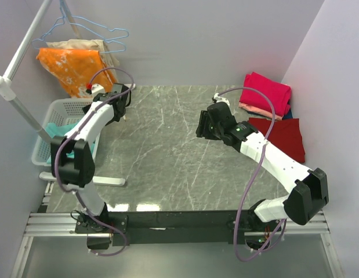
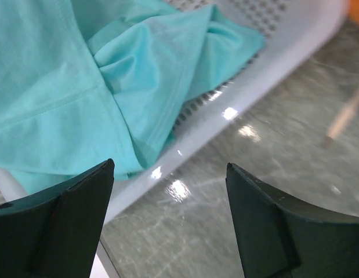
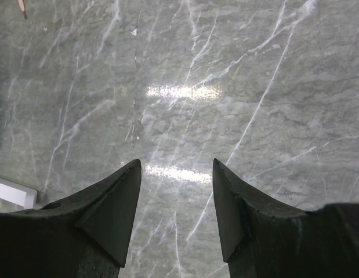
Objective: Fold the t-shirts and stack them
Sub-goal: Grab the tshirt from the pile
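Gaping and empty, left hand (image 2: 170, 168) by crumpled teal t-shirt (image 2: 63, 104) in perforated basket (image 2: 243, 95), right hand (image 3: 176, 165) over marble (image 3: 237, 63).

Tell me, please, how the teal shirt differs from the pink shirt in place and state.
The teal shirt lies crumpled and unfolded, while the pink shirt is folded. The teal shirt sits in the white basket at the left, while the pink shirt tops a salmon one at the far right of the table. Both are plain shirts in a single colour.
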You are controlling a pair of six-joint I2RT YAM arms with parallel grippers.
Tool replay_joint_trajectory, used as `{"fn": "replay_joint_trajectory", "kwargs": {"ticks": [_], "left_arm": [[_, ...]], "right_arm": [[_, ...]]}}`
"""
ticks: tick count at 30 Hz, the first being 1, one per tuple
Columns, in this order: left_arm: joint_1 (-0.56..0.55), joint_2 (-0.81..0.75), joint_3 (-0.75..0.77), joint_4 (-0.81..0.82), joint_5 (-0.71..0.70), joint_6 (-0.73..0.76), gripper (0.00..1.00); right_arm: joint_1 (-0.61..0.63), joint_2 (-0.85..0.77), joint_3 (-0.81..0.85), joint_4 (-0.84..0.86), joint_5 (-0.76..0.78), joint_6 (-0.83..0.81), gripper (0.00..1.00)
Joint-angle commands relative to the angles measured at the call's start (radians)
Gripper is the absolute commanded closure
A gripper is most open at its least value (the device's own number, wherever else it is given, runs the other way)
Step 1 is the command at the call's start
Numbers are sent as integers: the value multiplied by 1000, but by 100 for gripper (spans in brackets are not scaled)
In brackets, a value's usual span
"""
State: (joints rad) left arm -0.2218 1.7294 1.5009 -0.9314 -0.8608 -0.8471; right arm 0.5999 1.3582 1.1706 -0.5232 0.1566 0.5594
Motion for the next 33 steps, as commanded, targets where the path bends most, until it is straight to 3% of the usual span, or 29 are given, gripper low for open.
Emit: {"fn": "replay_joint_trajectory", "kwargs": {"ticks": [1, 6, 14, 19, 20, 23, 29, 33], "left_arm": [[45, 71, 51, -72, -93, -89, 16], [117, 133, 67, -92, -78, -118, 16], [277, 122, 4, 37, 69, -53, 16], [294, 10, -80, 190, 216, 31, 16], [295, -16, -120, 254, 300, 46, 16], [295, -70, -130, 272, 345, 52, 18], [295, -91, -84, 252, 402, 74, 16], [297, -70, -53, 192, 327, 42, 14]], "right_arm": [[11, 9, 9, -15, 21, -19, 41], [9, 45, 38, -30, 15, -39, 41], [9, 119, 96, -54, 5, -62, 40], [9, 148, 130, -64, 1, -73, 41], [9, 159, 135, -64, 1, -75, 41], [9, 173, 138, -61, -6, -72, 41], [9, 185, 127, -49, -19, -64, 41], [11, 182, 115, -43, -17, -64, 41]]}}
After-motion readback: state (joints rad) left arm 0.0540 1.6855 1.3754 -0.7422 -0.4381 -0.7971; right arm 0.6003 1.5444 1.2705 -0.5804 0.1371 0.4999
